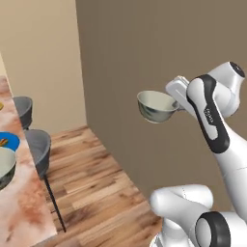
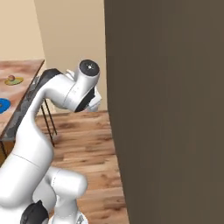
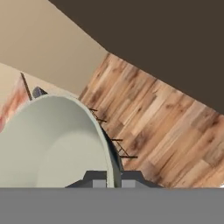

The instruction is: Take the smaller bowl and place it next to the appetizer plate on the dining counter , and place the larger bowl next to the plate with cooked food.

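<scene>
While the arm is raised high over the wood floor (image 1: 101,169), its gripper (image 3: 113,177) is clamped on the rim of the smaller bowl (image 1: 157,106), one finger inside and one outside, holding it in the air well apart from the dining counter (image 1: 21,202). On the counter, at the picture's left edge, sit the larger bowl (image 1: 6,166) and the plate with cooked food (image 1: 8,141). A brown wall (image 1: 159,58) stands close behind the bowl. The right base view adds a yellow plate (image 2: 14,80) farther along the counter.

You have open air over the wood floor (image 1: 96,173) at 3 o'clock; the brown wall (image 1: 159,58) blocks 12 o'clock.
</scene>
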Available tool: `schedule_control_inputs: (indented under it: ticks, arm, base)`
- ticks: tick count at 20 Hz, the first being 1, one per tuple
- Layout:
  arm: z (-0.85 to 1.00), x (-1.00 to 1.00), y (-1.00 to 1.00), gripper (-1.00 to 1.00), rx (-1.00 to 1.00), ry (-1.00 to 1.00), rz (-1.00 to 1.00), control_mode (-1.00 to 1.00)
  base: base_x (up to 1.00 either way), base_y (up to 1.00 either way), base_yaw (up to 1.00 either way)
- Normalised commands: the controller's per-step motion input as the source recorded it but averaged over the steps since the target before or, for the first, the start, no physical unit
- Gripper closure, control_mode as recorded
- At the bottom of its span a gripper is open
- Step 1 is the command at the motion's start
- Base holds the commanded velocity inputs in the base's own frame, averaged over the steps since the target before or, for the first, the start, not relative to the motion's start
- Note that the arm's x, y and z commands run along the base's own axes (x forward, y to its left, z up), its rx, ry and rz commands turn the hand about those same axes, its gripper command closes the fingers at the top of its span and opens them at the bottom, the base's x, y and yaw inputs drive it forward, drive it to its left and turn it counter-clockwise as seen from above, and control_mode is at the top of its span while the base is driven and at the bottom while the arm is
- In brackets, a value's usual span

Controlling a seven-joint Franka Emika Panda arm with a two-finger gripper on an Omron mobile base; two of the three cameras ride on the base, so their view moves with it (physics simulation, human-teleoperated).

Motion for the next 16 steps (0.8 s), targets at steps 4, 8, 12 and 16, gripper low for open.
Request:
schedule_control_inputs:
  ticks: [4, 8, 12, 16]
  arm:
    - [0.00, 0.00, 0.00, 1.00, 0.00, 0.00, 0.00, 1.00]
    - [0.00, 0.00, 0.00, 1.00, 0.00, 0.00, 0.00, 1.00]
    - [0.00, 0.00, 0.00, 1.00, 0.00, 0.00, 0.00, 1.00]
    - [0.00, 0.00, 0.00, 1.00, 0.00, 0.00, 0.00, 1.00]
  base:
    - [1.00, -0.31, 0.56]
    - [1.00, -0.83, 0.33]
    - [1.00, -0.88, 0.30]
    - [0.95, -0.34, 0.61]
